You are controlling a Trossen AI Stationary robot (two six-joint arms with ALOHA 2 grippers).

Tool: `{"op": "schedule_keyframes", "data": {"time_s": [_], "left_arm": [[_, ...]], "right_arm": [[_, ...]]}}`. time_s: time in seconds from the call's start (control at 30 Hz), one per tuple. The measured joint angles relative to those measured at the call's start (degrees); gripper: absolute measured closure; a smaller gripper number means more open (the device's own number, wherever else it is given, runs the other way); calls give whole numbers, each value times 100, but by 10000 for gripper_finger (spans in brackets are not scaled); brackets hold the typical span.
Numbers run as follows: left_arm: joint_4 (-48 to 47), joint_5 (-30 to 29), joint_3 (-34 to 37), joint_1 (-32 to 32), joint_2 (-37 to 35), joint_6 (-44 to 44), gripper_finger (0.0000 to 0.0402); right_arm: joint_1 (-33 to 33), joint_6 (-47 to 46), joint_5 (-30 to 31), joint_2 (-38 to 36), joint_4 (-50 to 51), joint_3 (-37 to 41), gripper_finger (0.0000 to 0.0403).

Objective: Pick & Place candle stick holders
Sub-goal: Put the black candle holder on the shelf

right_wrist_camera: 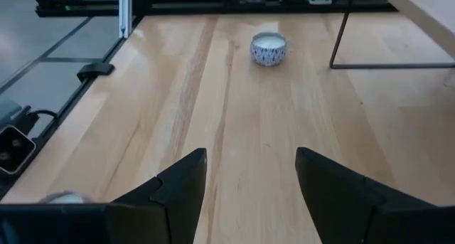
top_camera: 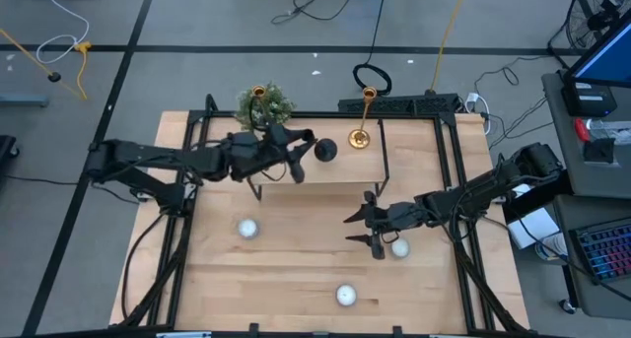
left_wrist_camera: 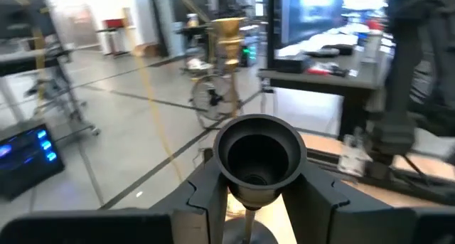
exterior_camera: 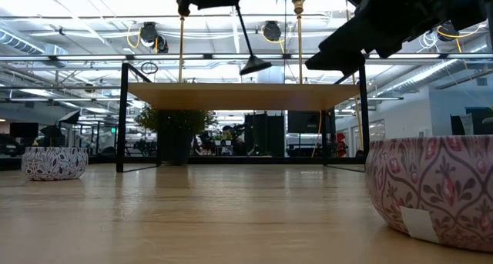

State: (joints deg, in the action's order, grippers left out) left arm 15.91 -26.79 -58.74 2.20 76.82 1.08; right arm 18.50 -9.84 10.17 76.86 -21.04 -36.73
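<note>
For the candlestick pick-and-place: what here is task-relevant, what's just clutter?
Job:
- black candlestick, held in left gripper over the raised shelf
- gold candlestick on the shelf
- second gold candlestick by the plant
- right gripper, open, idle over the table

Lying about:
- green plant
- three patterned bowls

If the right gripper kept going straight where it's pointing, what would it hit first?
Probably the small patterned bowl. Bare table lies between it and the right gripper, whose fingers are open; depth is uncertain.
</note>
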Motion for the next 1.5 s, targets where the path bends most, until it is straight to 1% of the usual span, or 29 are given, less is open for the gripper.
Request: {"op": "schedule_keyframes", "data": {"time_s": [0.2, 0.4, 0.47, 0.57, 0.83, 1.03, 1.1, 1.23, 1.5], "left_arm": [[608, -1191, 0, -193, 318, 72, 282], [636, -1975, 0, -230, 424, -125, 282], [611, -2135, 0, -201, 426, -145, 282], [556, -2136, 0, -117, 424, -323, 282], [21, -2126, 2, 52, 424, -658, 282], [-43, -2107, 2, 170, 424, -685, 282], [-68, -1982, 2, 217, 424, -740, 282], [-183, -1399, 2, 352, 425, -938, 282], [-261, -1370, 2, 512, 426, -1022, 282]], "right_arm": [[0, 1, 0, 0, 41, 0, 190], [0, 1, 4, 0, 35, 0, 190], [0, -1, 11, 0, 35, 0, 190], [0, 1, 13, 0, 26, 0, 190], [0, 0, 20, 0, -59, 0, 190], [0, 1, 20, 0, -104, -1, 190], [0, 1, 20, 0, -113, 0, 190], [-2, -1, 20, 0, -141, 0, 190], [-2, -1, 22, 0, -142, 0, 190]]}}
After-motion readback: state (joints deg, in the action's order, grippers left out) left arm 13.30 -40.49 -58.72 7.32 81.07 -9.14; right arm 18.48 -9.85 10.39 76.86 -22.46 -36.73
